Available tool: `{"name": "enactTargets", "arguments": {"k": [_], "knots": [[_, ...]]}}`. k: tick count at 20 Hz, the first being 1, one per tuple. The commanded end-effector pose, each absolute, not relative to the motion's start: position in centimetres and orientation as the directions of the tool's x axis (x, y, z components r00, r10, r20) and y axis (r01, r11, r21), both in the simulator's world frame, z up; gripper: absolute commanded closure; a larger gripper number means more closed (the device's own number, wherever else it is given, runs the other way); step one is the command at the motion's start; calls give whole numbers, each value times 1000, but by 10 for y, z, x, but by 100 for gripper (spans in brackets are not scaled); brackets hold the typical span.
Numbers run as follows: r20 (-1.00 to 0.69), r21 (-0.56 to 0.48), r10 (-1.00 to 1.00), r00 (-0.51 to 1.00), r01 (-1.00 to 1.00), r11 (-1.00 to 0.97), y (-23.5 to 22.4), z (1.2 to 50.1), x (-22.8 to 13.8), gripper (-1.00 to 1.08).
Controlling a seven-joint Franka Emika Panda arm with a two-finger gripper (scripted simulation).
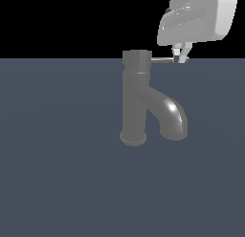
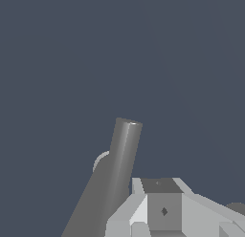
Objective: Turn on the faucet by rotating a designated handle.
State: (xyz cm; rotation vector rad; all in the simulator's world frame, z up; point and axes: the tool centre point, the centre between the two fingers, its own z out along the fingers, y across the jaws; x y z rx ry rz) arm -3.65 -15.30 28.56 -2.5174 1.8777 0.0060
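The gripper [image 1: 180,55], fingers closed beside the handle [image 1: 162,60] tip, could slip off its end when pushing.

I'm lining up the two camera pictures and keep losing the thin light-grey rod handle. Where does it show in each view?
Exterior view: the thin light-grey metal rod handle juts horizontally from the dark grey faucet's cap toward the exterior view's right, its far end at the pale gripper.
Wrist view: a grey rod rises beside the gripper's finger; probably the handle, though I cannot be sure.
Shared landmark: the gripper.
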Motion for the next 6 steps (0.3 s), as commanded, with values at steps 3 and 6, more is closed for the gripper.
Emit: {"name": "enactTargets", "arguments": {"k": [3,6], "knots": [[0,0,-965,263,-965,-263,-171,285,-29,108],[0,0,-965,262,-965,-262,-174,285,-24,108]]}}
